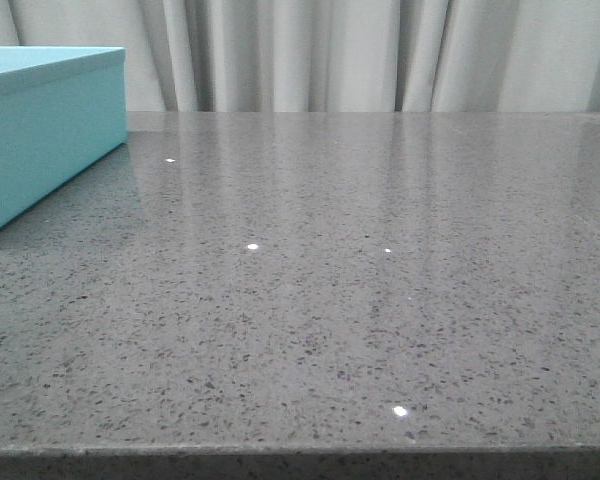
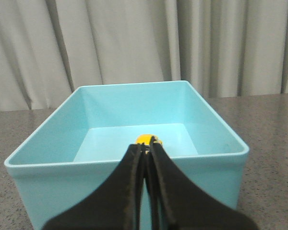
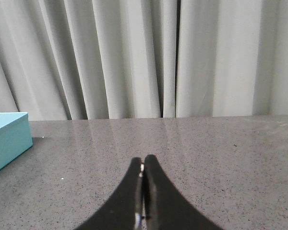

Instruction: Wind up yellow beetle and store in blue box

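At the far left of the front view, the large light turquoise-blue rectangular box (image 1: 40,130) stands on the speckled grey stone tabletop (image 1: 360,300), with only its corner in frame and neither arm visible there. The left wrist view looks over the near wall into the open box, where the left gripper (image 2: 147,149) has its black fingers (image 2: 129,187) pressed together, and a small bright yellow rounded toy beetle (image 2: 148,139) shows just past the tips. I cannot tell whether the fingers pinch it or whether it already sits on the box floor beyond them. Its long axis cannot be read, since only a sliver shows. The left arm is clearly the nearer one, so any placing or withdrawing falls to it, and the near rim is the edge to clear. Further right, the right gripper (image 3: 143,167) hangs over bare tabletop with its fingers clenched on nothing, the box well off to its side. There is wide open room before the pale pleated curtain (image 3: 149,57).
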`<state>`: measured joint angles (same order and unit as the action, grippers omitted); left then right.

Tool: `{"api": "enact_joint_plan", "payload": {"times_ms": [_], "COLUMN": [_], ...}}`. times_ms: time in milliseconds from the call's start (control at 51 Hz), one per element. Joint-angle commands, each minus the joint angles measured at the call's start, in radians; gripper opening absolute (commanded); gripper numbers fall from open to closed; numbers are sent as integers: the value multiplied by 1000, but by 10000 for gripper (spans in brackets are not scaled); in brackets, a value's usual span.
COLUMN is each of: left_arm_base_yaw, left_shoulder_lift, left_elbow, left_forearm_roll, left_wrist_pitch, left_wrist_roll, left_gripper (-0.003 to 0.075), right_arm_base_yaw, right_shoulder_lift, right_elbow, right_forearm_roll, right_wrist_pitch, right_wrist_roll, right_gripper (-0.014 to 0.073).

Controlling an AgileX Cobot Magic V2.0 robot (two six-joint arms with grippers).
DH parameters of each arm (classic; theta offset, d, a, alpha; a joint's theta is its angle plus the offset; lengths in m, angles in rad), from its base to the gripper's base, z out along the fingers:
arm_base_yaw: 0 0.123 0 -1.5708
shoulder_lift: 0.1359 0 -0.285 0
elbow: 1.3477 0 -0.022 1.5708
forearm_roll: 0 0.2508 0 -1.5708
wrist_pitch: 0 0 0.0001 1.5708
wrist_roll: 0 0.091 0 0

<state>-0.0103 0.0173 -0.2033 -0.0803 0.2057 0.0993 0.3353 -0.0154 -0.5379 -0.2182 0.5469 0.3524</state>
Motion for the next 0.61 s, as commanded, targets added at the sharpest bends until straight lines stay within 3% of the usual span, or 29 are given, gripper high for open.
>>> {"api": "enact_joint_plan", "payload": {"times_ms": [0,216,314,588], "left_arm_base_yaw": [19,44,44,44], "left_shoulder_lift": [7,-55,-55,-55], "left_elbow": [36,240,243,243], "left_forearm_roll": [0,0,0,0], "left_wrist_pitch": [-146,-257,-189,-193], "left_wrist_roll": [-1,-99,-107,-107], "left_gripper": [-20,-20,-20,-20], "right_arm_base_yaw": [-4,-4,-4,-4], "right_shoulder_lift": [-13,-13,-13,-13], "right_elbow": [-18,-18,-7,-5], "right_forearm_roll": [-24,-24,-24,-24], "right_wrist_pitch": [-85,-86,-91,-89], "right_wrist_roll": [-9,-9,-9,-9], "right_gripper": [-35,-35,-35,-35]}}
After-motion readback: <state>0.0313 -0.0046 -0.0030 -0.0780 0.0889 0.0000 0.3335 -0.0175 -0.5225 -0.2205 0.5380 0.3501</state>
